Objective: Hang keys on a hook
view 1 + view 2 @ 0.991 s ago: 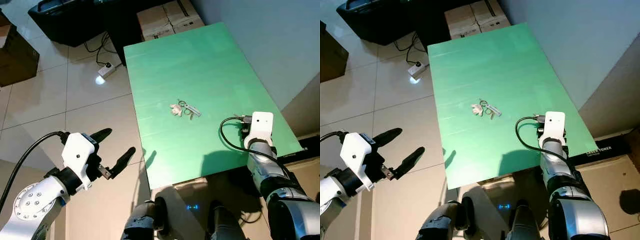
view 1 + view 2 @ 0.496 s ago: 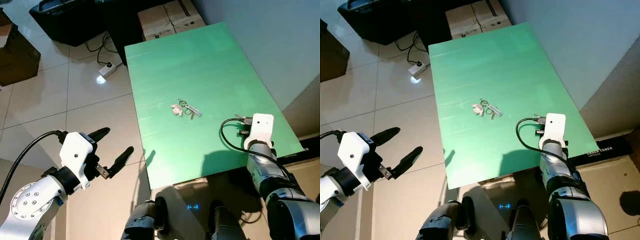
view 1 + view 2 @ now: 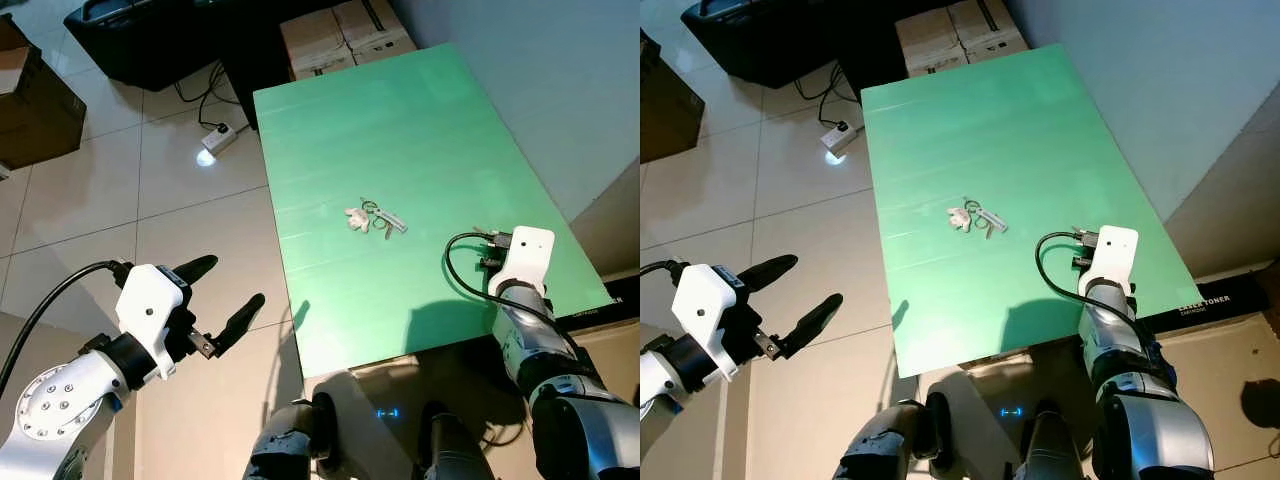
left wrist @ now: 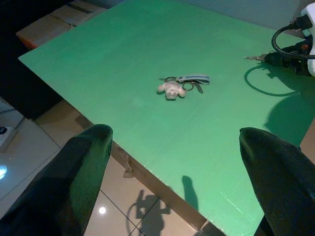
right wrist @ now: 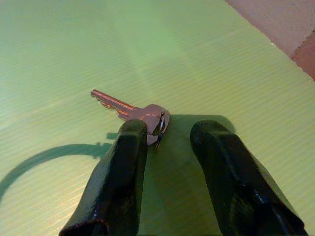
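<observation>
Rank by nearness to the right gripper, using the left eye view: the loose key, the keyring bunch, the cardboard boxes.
1. Loose key, at the right gripper's fingertips, table's right edge.
2. Keyring bunch, mid-table.
3. Cardboard boxes, on the floor beyond the table's far end.

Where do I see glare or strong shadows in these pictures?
Left eye view: bright glare on the floor tile near the power strip; the right arm's dark shadow on the green table. Right wrist view: a cable's curved shadow beside the key.
</observation>
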Robot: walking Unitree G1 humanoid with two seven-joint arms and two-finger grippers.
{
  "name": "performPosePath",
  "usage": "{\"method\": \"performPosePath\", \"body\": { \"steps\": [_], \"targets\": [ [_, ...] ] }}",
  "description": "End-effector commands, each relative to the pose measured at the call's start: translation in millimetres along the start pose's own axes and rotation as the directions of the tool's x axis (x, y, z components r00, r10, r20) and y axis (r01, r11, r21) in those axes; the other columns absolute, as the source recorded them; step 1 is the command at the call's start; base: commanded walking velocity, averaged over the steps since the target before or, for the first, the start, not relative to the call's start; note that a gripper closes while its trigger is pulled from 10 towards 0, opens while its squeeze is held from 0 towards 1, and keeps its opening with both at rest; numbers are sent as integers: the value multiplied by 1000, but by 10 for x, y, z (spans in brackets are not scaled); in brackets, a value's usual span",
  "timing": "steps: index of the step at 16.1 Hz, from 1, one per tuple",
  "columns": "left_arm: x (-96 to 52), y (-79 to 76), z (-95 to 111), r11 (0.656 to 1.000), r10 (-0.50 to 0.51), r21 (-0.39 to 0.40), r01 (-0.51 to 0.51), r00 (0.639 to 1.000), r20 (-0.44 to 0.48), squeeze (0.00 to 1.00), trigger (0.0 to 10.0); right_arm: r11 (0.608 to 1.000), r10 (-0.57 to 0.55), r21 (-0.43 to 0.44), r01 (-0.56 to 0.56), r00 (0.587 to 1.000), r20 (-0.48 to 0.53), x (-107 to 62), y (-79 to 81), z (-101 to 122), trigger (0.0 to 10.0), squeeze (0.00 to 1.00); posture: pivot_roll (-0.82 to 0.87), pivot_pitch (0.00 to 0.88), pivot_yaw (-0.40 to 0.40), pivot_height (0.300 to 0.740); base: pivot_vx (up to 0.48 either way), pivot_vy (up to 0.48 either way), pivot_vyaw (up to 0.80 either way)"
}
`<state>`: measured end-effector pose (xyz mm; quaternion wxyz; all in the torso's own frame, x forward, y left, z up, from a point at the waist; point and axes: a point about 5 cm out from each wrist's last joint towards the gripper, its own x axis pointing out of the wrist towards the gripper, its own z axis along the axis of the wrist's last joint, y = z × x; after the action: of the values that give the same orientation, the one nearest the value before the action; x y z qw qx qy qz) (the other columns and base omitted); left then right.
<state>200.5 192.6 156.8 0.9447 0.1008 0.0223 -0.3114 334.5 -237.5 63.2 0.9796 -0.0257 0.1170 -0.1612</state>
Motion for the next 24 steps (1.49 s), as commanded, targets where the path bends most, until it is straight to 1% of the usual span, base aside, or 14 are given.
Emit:
{"method": "performPosePath", "body": {
  "steps": [1,3,4,12,18,20,21,22,23,24],
  "targets": [
    [-56,40,-18,1000,12,4,-12,1000,-16,0,10000,999,13,31,-13,1000,-20,-17,39,-49,6902,0,251,287,224,740,0,0,0],
    [-55,46,-19,1000,15,4,-15,1000,-16,0,10000,999,11,34,-10,1000,-21,-14,21,-49,431,0,254,287,222,740,0,0,0],
    [-59,50,-21,1000,17,5,-17,1000,-17,0,10000,999,13,34,-12,1000,-22,-17,13,-56,0,0,253,284,222,740,0,0,0],
    [-74,47,-15,1000,21,10,-21,1000,-15,0,10000,999,9,44,-7,999,-39,-24,-32,-93,0,0,246,273,222,740,0,0,0],
    [-78,-9,3,999,-34,-23,34,999,-9,0,10000,999,13,52,-11,999,-44,-32,-25,-110,0,0,240,268,223,740,0,0,0],
    [-86,-47,18,996,-71,-49,71,998,2,0,10000,999,13,52,-10,999,-42,-33,-28,-111,0,0,238,267,223,740,0,0,0],
    [-128,-152,76,979,-171,-111,173,985,24,0,10000,999,11,52,-9,999,-42,-35,-36,-115,0,0,236,265,223,740,0,0,0],
    [-165,-231,111,958,-256,-128,256,967,23,0,10000,999,11,51,-9,999,-41,-37,-38,-117,0,0,236,264,223,740,0,0,0],
    [-179,-263,118,948,-295,-122,295,955,12,0,10000,999,12,51,-10,999,-40,-38,-37,-119,0,0,236,265,223,740,0,0,0],
    [-179,-270,119,944,-310,-117,308,951,8,0,10000,999,12,51,-10,999,-40,-38,-37,-120,0,0,236,265,223,740,0,0,0]
  ]
}}
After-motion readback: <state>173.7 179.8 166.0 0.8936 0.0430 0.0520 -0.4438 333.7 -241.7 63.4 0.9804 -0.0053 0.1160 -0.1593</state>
